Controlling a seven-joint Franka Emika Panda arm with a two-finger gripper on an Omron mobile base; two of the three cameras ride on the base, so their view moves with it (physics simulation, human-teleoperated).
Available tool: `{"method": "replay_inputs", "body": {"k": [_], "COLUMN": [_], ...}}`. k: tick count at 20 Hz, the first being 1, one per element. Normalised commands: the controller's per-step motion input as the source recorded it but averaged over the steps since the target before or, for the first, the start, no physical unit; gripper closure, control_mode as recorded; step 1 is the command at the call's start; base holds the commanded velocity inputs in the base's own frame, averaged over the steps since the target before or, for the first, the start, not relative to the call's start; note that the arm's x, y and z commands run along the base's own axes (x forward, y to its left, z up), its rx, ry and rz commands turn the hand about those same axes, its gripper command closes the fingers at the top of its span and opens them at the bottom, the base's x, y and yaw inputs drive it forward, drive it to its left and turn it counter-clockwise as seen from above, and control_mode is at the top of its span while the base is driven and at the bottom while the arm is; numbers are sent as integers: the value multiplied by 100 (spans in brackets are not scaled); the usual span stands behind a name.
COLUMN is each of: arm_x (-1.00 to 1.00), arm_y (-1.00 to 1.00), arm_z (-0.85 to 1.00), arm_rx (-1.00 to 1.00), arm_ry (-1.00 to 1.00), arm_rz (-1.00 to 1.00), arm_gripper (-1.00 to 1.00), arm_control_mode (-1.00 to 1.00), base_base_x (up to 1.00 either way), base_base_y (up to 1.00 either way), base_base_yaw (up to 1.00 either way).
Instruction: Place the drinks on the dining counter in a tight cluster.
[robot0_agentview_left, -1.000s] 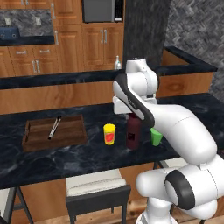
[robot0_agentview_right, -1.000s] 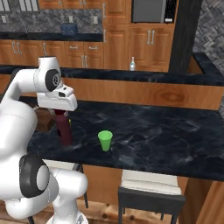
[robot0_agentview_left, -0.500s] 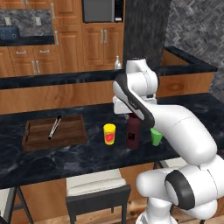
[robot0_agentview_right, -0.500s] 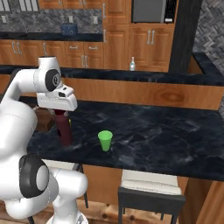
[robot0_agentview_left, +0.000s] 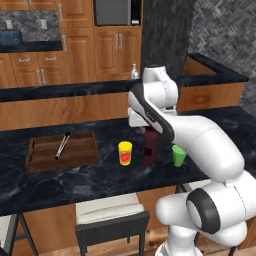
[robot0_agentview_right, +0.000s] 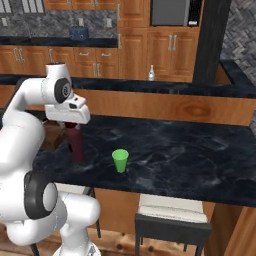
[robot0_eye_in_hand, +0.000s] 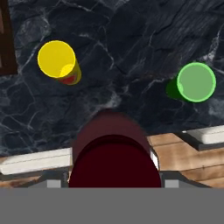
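Note:
A dark maroon bottle (robot0_agentview_left: 149, 147) (robot0_agentview_right: 75, 145) stands upright on the black marble dining counter (robot0_agentview_left: 100, 180) (robot0_agentview_right: 190, 150), between a yellow cup and a green cup. My gripper (robot0_agentview_left: 148, 129) (robot0_agentview_right: 71, 122) reaches down from above and is shut on the bottle's top. In the hand view the maroon bottle (robot0_eye_in_hand: 114, 151) sits right between my fingertips, with the counter's near edge just beneath it. A slim pale bottle with a white neck (robot0_agentview_left: 134, 71) (robot0_agentview_right: 151, 73) stands on the raised ledge behind the dining counter.
The yellow cup (robot0_agentview_left: 125, 152) (robot0_eye_in_hand: 57, 61) is close on the bottle's left and the green cup (robot0_agentview_left: 178, 155) (robot0_agentview_right: 120, 160) (robot0_eye_in_hand: 195, 82) on its right. A wooden tray (robot0_agentview_left: 45, 155) holding a utensil (robot0_agentview_left: 62, 145) lies further left. Stools (robot0_agentview_left: 110, 215) (robot0_agentview_right: 172, 217) stand under the counter.

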Motion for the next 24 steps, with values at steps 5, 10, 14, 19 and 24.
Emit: {"method": "replay_inputs", "body": {"k": [5, 10, 14, 19, 24], "arm_x": [50, 48, 34, 32, 35], "arm_y": [-5, -8, 0, 0, 0], "arm_z": [-3, -22, -32, -22, -17], "arm_rx": [0, -2, -12, -8, 3], "arm_ry": [-1, 0, -6, -5, 3], "arm_rz": [0, 1, 5, 4, 5], "arm_gripper": [100, 100, 100, 100, 100], "arm_control_mode": [-100, -100, -100, -100, -100], "base_base_x": [0, 0, 0, 0, 0], "base_base_y": [0, 0, 0, 0, 0], "base_base_yaw": [0, 0, 0, 0, 0]}}
